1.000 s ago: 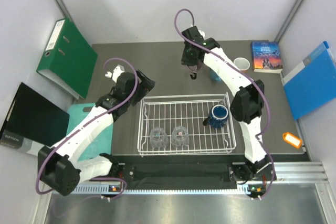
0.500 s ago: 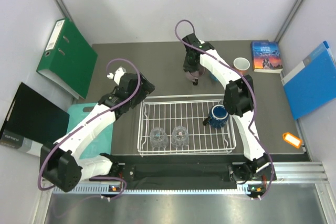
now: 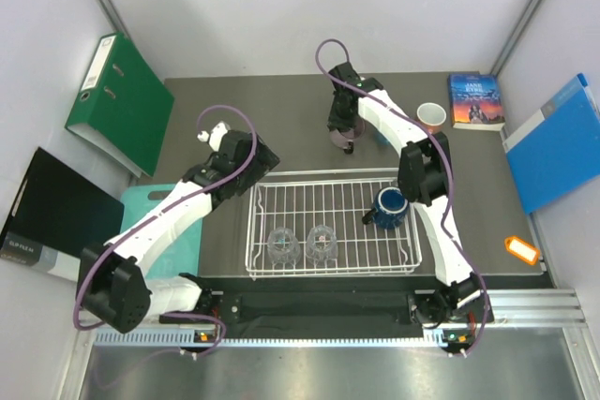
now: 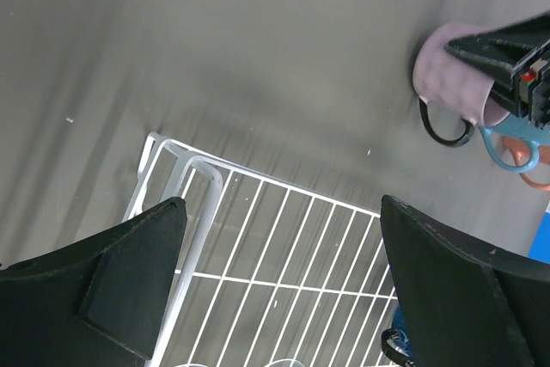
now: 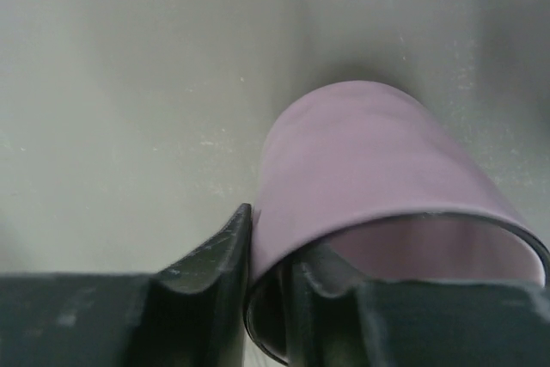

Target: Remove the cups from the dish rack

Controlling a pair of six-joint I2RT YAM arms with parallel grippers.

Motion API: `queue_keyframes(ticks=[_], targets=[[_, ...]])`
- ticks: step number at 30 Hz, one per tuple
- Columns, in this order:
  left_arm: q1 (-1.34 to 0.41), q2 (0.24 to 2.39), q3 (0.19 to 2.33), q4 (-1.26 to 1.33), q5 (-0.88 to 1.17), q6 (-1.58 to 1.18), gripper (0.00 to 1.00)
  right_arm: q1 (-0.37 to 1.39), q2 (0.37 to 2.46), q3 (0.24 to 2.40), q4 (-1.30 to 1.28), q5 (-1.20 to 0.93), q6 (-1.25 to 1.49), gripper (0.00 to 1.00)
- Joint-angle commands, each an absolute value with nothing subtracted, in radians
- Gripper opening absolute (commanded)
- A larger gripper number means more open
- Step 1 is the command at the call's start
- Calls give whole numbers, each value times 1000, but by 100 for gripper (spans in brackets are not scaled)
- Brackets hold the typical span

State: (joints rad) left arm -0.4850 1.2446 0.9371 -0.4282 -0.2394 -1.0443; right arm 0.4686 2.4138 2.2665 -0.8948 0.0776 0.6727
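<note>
The white wire dish rack (image 3: 330, 180) holds a dark navy mug (image 3: 390, 206) at its right and two clear glass tumblers (image 3: 283, 244) (image 3: 322, 242) at its front left. My right gripper (image 3: 343, 130) is shut on the rim of the mauve-pink mug (image 5: 378, 161), one finger inside and one outside, low over the table behind the rack. A light blue mug (image 3: 382, 134) and an orange mug (image 3: 431, 116) stand to its right. My left gripper (image 3: 246, 161) is open and empty over the rack's far left corner (image 4: 185, 169).
A book (image 3: 476, 100) and a blue folder (image 3: 558, 142) lie at the right, with an orange tag (image 3: 522, 249) near the front right. A green binder (image 3: 122, 100), a black folder (image 3: 52, 217) and a teal cutting board (image 3: 141, 205) lie at the left.
My right gripper has come down with the mauve-pink mug toward the table behind the rack. My left gripper has come down a little, over the rack's far left corner.
</note>
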Motion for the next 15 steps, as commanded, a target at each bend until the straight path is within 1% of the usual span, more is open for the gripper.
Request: queue_keyframes(ticks=[1, 2, 3, 6, 10, 15], targets=[[-485, 1250, 974, -420, -224, -1037, 99, 462, 2405, 2292, -816, 51, 661, 24], [-485, 1253, 973, -420, -219, -1038, 99, 462, 2402, 2289, -808, 48, 660, 27], [-485, 1252, 971, -420, -216, -1043, 99, 460, 2401, 2287, -807, 43, 658, 33], [-485, 1244, 965, -422, -215, -1046, 99, 460, 2390, 2287, -795, 38, 655, 40], [-486, 1227, 957, -419, -218, -1049, 99, 463, 2362, 2286, -776, 31, 657, 44], [-485, 1210, 959, -407, -224, -1029, 99, 468, 2274, 2276, -732, 9, 657, 48]])
